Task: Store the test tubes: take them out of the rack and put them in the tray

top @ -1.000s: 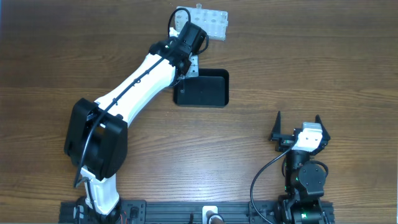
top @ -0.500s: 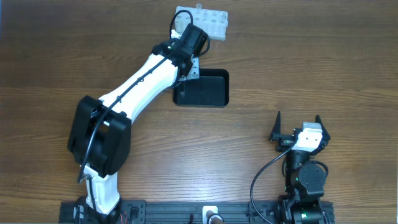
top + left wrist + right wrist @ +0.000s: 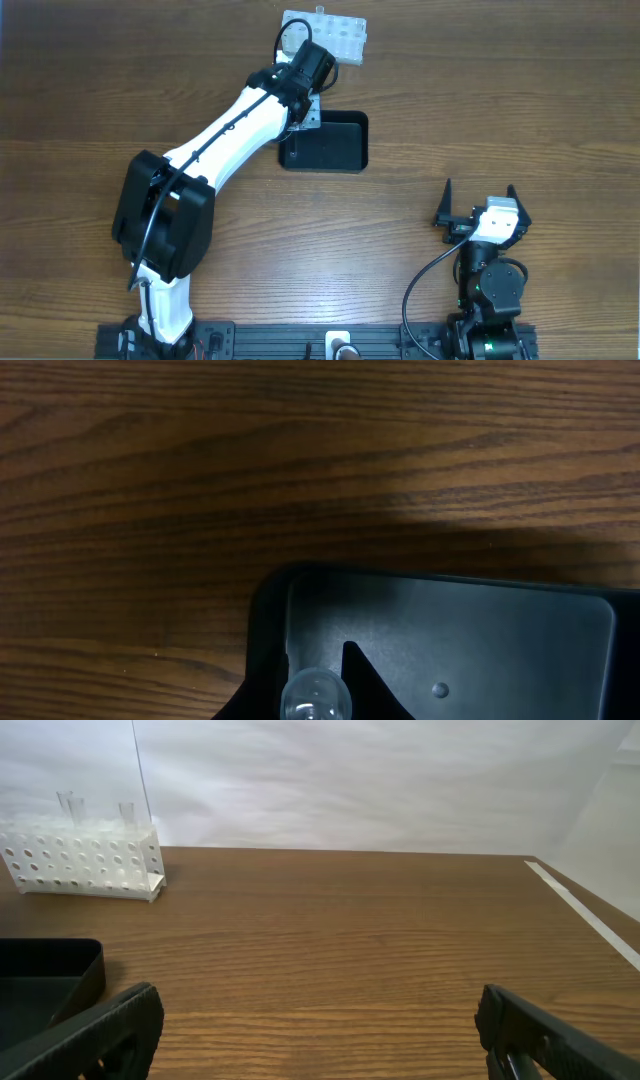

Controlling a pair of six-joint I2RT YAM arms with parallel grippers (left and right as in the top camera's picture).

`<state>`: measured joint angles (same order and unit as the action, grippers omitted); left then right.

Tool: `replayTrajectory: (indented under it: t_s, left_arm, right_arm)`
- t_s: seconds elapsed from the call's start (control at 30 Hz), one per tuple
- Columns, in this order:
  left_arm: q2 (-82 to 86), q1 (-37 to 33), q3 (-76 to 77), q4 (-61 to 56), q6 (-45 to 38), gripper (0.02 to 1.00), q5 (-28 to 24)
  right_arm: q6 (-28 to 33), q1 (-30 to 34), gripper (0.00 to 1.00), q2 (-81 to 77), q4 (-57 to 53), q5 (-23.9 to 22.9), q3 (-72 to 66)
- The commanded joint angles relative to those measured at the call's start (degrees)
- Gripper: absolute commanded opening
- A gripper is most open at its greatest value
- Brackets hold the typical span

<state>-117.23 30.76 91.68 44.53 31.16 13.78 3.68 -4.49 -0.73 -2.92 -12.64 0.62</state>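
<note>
**Top view catching a tube arriving over the tray, with most of the job waiting**

The left gripper [image 3: 306, 104] is hanging over the far-left corner of the shallow black plastic tray [image 3: 352, 160] at the middle of the brown wooden table [image 3: 520, 90]. Its fingers are pinching a clear glass test tube [image 3: 316, 697], whose round end is showing just above the tray's floor in the left wrist view. The visible part of that floor is lying bare, so this is looking like the first tube to go in, and it is not yet being let go. Just beyond the tray, the white perforated plastic rack [image 3: 335, 35] is sitting at the table's far side, with at least two more upright tubes [image 3: 126, 813] waiting in it. The right gripper [image 3: 478, 203] is resting near the right arm's base, fingers spread wide and holding nothing.
</note>
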Motion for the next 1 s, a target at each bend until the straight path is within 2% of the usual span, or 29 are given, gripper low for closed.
replayTrajectory:
  t_s: [0.03, 0.7, 0.8, 0.93, 1.0]
  left_arm:
    - [-0.92, 0.26, 0.02, -0.11, 0.83, 0.128, 0.15]
    - [-0.98, 0.55, 0.02, 2.1, 0.83, 0.169, -2.19]
    - [-0.98, 0.63, 0.02, 2.47, 0.83, 0.218, -2.14]
    - [-0.98, 0.61, 0.02, 2.45, 0.81, 0.36, -1.92]
    - [-0.98, 0.61, 0.02, 2.21, 0.81, 0.38, -1.01]
  right_arm:
    - [0.24, 0.28, 0.991, 0.39, -0.07, -0.7, -0.33]
    - [0.24, 0.28, 0.993, 0.39, -0.07, -0.7, -0.33]
    - [0.24, 0.28, 0.991, 0.39, -0.07, -0.7, -0.33]
    - [0.24, 0.28, 0.991, 0.39, -0.07, -0.7, -0.33]
    - [0.24, 0.28, 0.993, 0.39, -0.07, -0.7, -0.33]
